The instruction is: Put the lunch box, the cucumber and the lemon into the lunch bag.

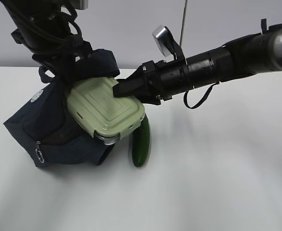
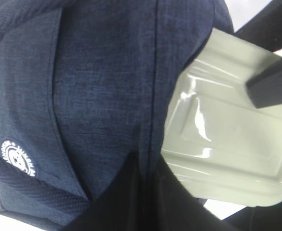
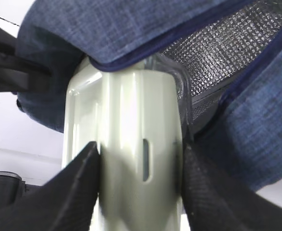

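White bench [image 1: 217,183], grey wall behind. Lunch box [image 1: 104,108] half into lunch bag [image 1: 59,139] mouth, clamped by right fingers [image 3: 78,187]; left fingers, closed, gripping bag's rim, probably holding it open. Cucumber [image 1: 141,144] leaning just beside bag.

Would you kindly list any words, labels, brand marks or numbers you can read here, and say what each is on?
Round white logo on the lunch bag: ring of lettering around a small figure, too blurred to read.
Lunch box lid: no text visible.
Cucumber: no text.
Nothing else bears legible writing.
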